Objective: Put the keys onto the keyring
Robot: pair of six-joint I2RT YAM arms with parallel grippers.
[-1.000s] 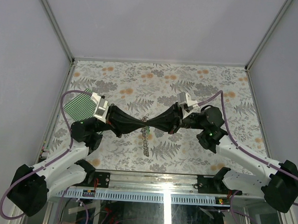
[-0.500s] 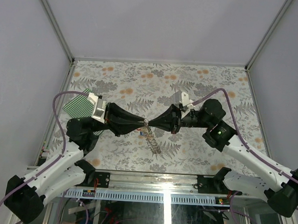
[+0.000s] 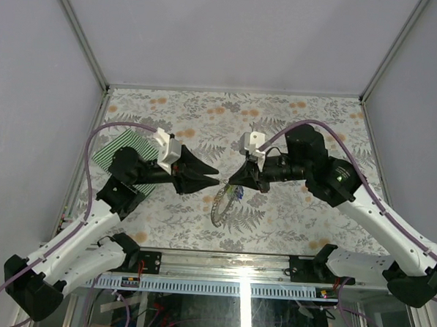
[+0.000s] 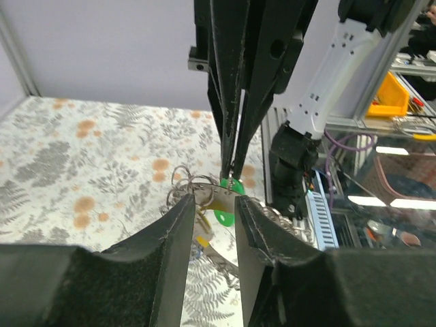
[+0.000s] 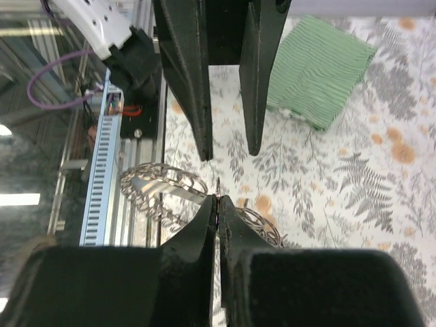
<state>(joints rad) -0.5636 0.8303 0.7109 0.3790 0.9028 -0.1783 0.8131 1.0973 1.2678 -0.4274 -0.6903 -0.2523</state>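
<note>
Left hand now open beside keyring

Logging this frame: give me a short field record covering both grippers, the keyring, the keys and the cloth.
left gripper: open, empty, tips facing the right gripper
right gripper: shut on the thin grey metal chain keyring
keyring: hangs in loops below the right gripper's tips
keys: one green-headed small key at the chain; others unclear
green-and-white striped cloth: lying on the floral-patterned table, by the left arm
</note>
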